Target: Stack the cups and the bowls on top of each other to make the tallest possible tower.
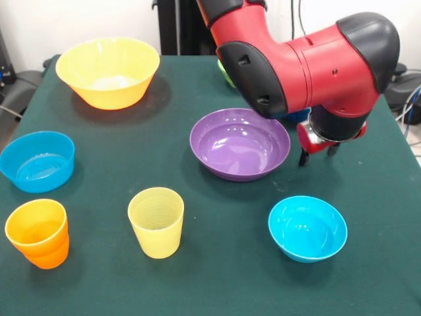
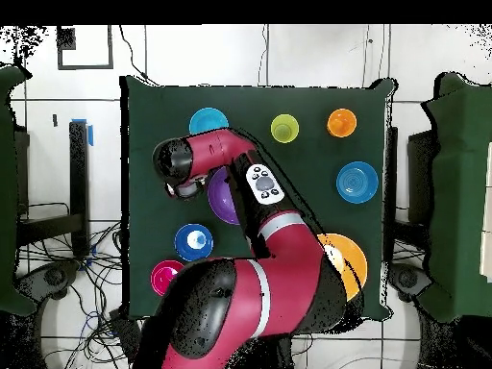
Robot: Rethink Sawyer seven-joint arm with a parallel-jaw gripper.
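Observation:
My gripper (image 1: pixel 318 155) hangs open and empty just above the table, right of the wide purple bowl (image 1: pixel 240 143). In front stand the pale yellow cup (image 1: pixel 156 220), the orange cup (image 1: pixel 38 232) and the cyan bowl (image 1: pixel 307 227). The light blue bowl (image 1: pixel 37 161) is at the left and the large yellow-orange bowl (image 1: pixel 108 72) at the back left. My arm hides most of the lime green bowl (image 1: pixel 225 71) and the dark blue bowl (image 1: pixel 299 117). In the overhead view the red bowl (image 2: pixel 165 277), seemingly with the red cup inside, sits beside the dark blue bowl (image 2: pixel 193 240).
My arm's thick elbow (image 1: pixel 316 66) reaches over the table's far right part and the back of the purple bowl. The table's right edge (image 1: pixel 408 151) is close to the gripper. Cables lie on the floor around the table (image 2: pixel 58 279).

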